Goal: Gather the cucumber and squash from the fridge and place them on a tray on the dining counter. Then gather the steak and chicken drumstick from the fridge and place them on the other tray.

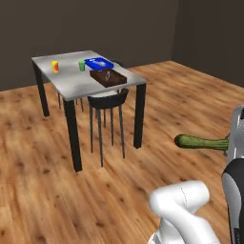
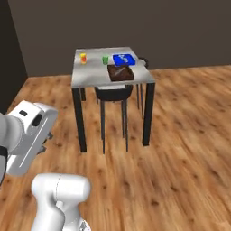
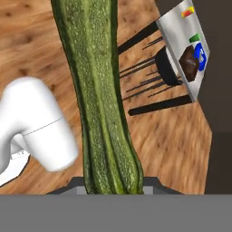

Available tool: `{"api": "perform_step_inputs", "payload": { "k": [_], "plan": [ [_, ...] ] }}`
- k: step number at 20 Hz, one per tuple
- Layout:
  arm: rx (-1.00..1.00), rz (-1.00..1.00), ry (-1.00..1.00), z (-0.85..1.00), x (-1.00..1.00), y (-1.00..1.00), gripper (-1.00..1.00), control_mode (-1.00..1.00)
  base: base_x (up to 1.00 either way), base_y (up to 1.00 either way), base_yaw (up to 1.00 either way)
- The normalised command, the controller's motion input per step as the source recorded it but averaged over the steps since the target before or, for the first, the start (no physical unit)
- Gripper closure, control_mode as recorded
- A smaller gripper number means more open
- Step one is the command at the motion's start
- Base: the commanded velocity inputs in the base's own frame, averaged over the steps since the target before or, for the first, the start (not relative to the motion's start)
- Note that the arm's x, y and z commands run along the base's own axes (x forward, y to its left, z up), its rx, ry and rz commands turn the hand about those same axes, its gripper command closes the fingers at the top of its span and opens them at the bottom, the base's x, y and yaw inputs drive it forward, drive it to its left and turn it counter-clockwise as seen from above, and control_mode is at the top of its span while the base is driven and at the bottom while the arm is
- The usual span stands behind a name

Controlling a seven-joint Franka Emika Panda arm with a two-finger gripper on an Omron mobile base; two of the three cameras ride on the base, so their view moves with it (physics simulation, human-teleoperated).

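Observation:
A long green bumpy cucumber [image 3: 102,104] runs up the middle of the hand view, and my gripper [image 3: 113,185] is shut on its lower end. In the left base view the cucumber [image 1: 198,142] sticks out sideways to the left from the gripper [image 1: 230,143], high above the floor. Ahead stands the dining counter [image 1: 66,78], with the brown tray [image 1: 108,77] near its front edge and the blue other tray [image 1: 98,62] just behind it. The fridge, squash, steak and chicken drumstick are out of view.
A black chair [image 1: 108,101] is tucked under the counter's near side. An orange cup [image 1: 55,66] and a green cup [image 1: 82,66] stand beside the trays. Wooden floor [image 1: 157,109] stretches between me and the counter, with dark walls behind.

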Motion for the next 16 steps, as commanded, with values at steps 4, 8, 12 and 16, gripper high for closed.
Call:
{"api": "perform_step_inputs", "payload": {
  "k": [4, 8, 12, 16],
  "plan": [
    [0.00, 0.00, 0.00, 0.00, 0.00, 0.00, 1.00, 1.00, 1.00, -0.13, 0.38],
    [0.00, 0.00, 0.00, 0.00, 0.00, 0.00, 1.00, 1.00, 1.00, -0.20, 0.37],
    [0.00, 0.00, 0.00, 0.00, 0.00, 0.00, 1.00, 1.00, 1.00, -0.57, 0.30],
    [0.00, 0.00, 0.00, 0.00, 0.00, 0.00, 1.00, 1.00, 1.00, -0.82, 0.23]
  ]
}}
